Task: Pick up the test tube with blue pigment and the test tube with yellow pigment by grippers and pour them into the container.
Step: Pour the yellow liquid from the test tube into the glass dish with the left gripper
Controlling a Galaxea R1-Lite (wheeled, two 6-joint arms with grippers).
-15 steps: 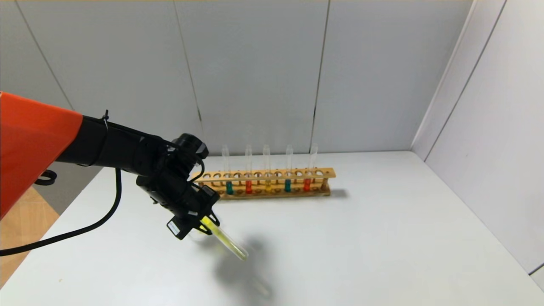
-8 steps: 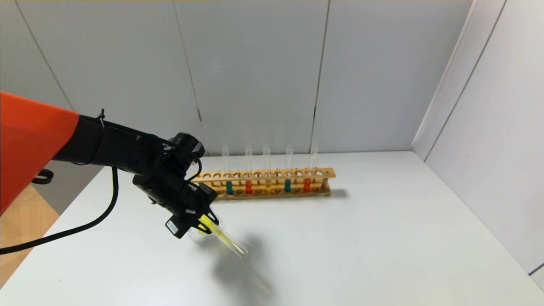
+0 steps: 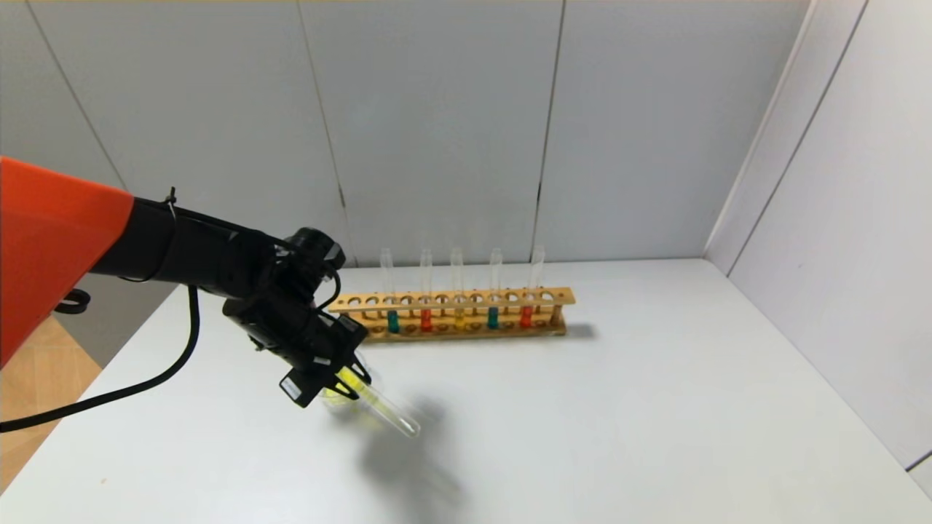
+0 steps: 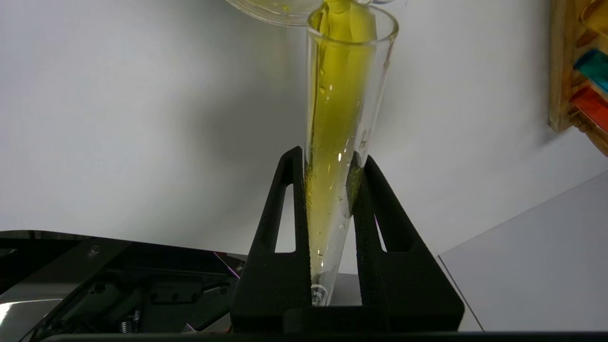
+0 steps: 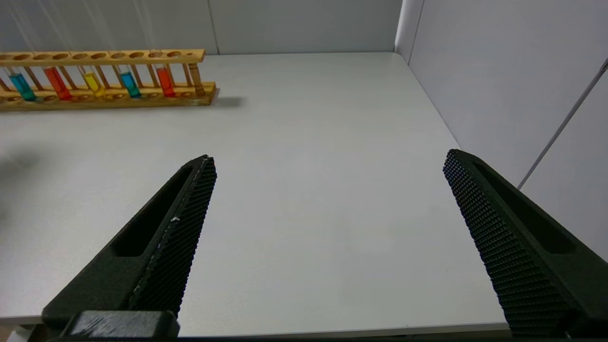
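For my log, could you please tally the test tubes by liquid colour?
Teal: 2
Red: 2
Amber: 1
Yellow tube, in the left pincer: 1
Total: 6

1. A white table fills the lower half of the head view, its surface smooth and matte.
2. Pale grey wall panels with thin vertical seams stand behind it, across the upper half.
3. A second panelled wall closes the right side, meeting the back wall in a corner at the upper right.
4. At the lower left, a strip of wood-toned floor shows beside the table edge.
5. A soft shadow lies on the table at lower centre.
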